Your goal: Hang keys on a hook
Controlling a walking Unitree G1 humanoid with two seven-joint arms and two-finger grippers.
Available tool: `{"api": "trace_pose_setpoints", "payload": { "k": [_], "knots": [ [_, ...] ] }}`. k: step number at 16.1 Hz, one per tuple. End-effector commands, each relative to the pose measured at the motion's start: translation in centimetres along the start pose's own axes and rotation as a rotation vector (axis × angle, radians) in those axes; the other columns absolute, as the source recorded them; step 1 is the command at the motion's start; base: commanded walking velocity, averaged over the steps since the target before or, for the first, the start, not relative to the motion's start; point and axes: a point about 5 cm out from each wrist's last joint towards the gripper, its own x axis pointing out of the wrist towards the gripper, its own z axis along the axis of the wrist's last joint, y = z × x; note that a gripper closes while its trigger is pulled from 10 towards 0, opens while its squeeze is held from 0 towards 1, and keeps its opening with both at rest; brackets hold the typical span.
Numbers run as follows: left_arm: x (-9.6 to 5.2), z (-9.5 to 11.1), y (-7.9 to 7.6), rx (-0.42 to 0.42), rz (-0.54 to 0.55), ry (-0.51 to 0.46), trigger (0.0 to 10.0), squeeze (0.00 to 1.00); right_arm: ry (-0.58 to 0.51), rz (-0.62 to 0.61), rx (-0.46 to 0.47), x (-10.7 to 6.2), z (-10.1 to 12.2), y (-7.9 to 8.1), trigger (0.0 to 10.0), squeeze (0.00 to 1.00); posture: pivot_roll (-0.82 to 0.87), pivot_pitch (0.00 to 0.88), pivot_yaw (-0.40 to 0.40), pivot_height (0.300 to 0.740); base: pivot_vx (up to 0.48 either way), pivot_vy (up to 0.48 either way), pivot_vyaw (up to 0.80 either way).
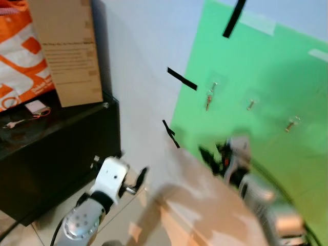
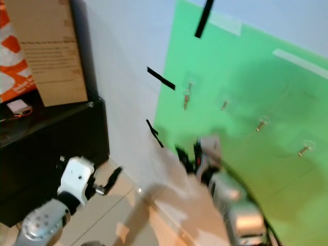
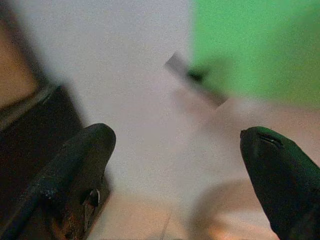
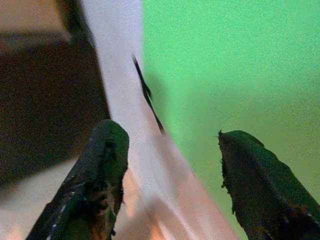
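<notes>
- Nearest, my left gripper (image 1: 137,180) hangs low on the left over the floor tiles (image 1: 120,220), fingers spread wide and holding nothing.
- My right gripper (image 1: 212,154) reaches toward the green board (image 1: 266,77); its wrist view shows the fingers (image 4: 95,170) wide apart with nothing between them.
- Left, the black cabinet (image 1: 56,154) carries a cardboard box (image 1: 69,51) and an orange bag (image 1: 20,56); its corner edge crowds my left arm.
- Farthest, a key (image 1: 209,100) already hangs on the leftmost hook (image 1: 214,86); three further hooks (image 1: 251,104) sit to its right, seemingly bare.
- I judge the hanging done or nearly so; next I should draw the right arm clear, with open room below the board.
</notes>
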Motion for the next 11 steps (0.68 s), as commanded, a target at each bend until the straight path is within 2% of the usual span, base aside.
{"api": "trace_pose_setpoints", "payload": {
  "k": [1, 3, 4, 5, 7, 11],
  "knots": [
    [0.1, -1.7, 0.1, -0.007, 0.064, 0.048, 10.0, 0.00, 0.058, -0.074, -0.002, -0.1, -2.2, -1.2, 10.0, 1.00, 0.08, 0.000, -0.142, 0.740, 0.000, 0.000, 0.00],
    [0.4, -4.6, 0.3, -0.095, 0.134, 0.135, 10.0, 0.00, 0.204, -0.101, 0.000, 0.1, -6.4, -1.6, 10.0, 1.00, 0.07, 0.000, -0.138, 0.740, 0.000, 0.000, 0.00],
    [0.5, -5.2, 0.2, -0.117, 0.137, 0.156, 10.0, 0.00, 0.240, -0.102, -0.021, 0.2, -7.4, -1.5, 10.0, 1.00, 0.07, 0.000, -0.139, 0.740, 0.000, 0.000, 0.00],
    [0.6, -5.8, 0.0, -0.133, 0.140, 0.175, 10.0, 0.00, 0.255, -0.096, -0.028, 0.4, -7.9, -1.4, 10.0, 1.00, 0.08, 0.000, -0.140, 0.740, 0.000, 0.000, 0.00],
    [1.4, -7.8, -0.5, -0.161, 0.150, 0.254, 10.0, 0.00, 0.320, -0.057, -0.030, 1.2, -9.2, -1.0, 10.0, 1.00, 0.07, 0.000, -0.143, 0.740, 0.000, 0.000, 0.80],
    [2.4, -8.0, -0.6, -0.156, 0.127, 0.248, 10.0, 0.00, 0.384, -0.009, -0.037, 1.7, -10.6, -0.7, 10.0, 1.00, 0.07, 0.000, -0.132, 0.740, 0.000, 0.000, 0.80]
  ]
}}
